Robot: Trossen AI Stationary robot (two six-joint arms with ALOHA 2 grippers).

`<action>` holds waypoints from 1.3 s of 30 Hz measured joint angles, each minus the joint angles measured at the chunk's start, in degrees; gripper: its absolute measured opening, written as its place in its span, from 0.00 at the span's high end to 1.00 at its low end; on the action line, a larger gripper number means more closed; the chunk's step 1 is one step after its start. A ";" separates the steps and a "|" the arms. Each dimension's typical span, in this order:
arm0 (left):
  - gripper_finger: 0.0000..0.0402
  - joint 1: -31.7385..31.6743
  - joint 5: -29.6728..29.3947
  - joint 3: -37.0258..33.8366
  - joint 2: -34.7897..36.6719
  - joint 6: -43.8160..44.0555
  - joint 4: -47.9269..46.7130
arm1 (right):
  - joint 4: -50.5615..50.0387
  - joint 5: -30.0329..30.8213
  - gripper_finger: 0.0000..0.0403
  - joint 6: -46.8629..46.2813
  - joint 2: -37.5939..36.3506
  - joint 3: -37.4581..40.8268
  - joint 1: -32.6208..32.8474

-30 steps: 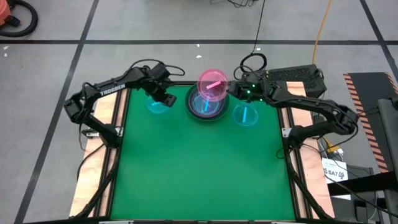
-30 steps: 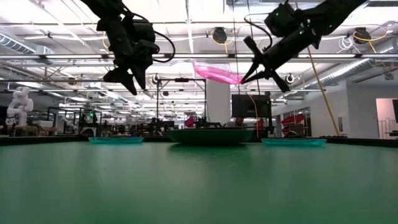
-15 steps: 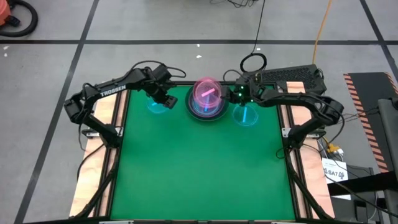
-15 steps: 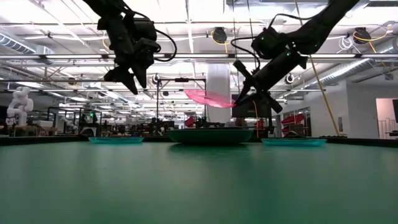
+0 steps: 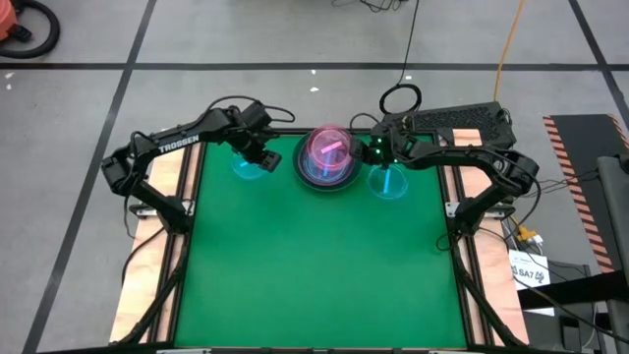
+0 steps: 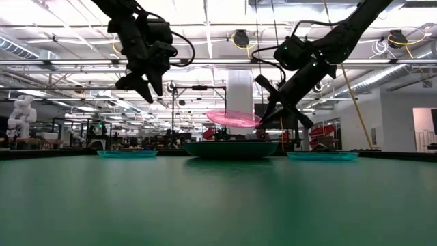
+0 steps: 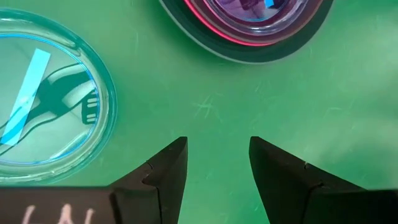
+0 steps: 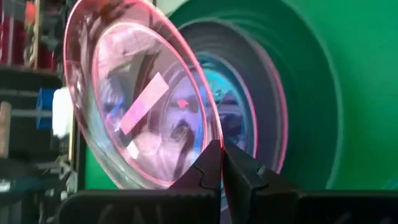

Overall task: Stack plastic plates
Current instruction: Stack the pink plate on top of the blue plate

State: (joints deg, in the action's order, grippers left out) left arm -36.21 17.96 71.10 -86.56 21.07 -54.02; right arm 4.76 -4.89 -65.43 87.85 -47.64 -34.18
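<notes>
R gripper [image 5: 362,150] pinched tight on rim of translucent pink plate [image 5: 328,147], holding it by its 3 o'clock edge. Low view: plate sits roughly level, hanging just above the stack [image 6: 231,149], not touching yet. R wrist view shows fingers closed on the rim w/ stack right behind it.

Stack at 12 o'clock of the green table [image 5: 314,265]: dark green-grey plate at bottom, hot pink rim + a cyan plate nested inside, per L wrist view.

Step in hand, my read: placing pink plate onto stack, nearly down. Next: lower the last bit, keep it centred + level, then release and back out toward 3 o'clock w/o dragging the rim.

L gripper [image 5: 262,154] fingers apart, empty, hovering high btwn stack and left cyan plate [image 5: 248,165], at abt 11 o'clock. Right cyan plate [image 5: 389,182] flat on table at 1 o'clock, under R arm. Both cyan ones not yet stacked.
</notes>
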 joint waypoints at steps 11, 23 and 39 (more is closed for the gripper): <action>0.55 -0.02 -0.02 -0.01 0.00 0.04 0.56 | -0.64 3.74 1.00 -1.90 0.00 0.00 3.18; 0.55 -0.02 -0.02 -0.01 0.00 0.01 0.59 | -3.04 6.62 0.99 -2.40 0.03 0.00 4.95; 0.55 0.97 -0.02 -0.01 0.00 0.49 0.54 | -3.29 7.85 0.79 -2.43 0.02 0.00 4.95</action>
State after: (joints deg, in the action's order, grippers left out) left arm -35.23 17.93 71.09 -86.56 21.56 -53.47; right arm 1.48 2.96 -67.85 87.88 -47.64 -29.23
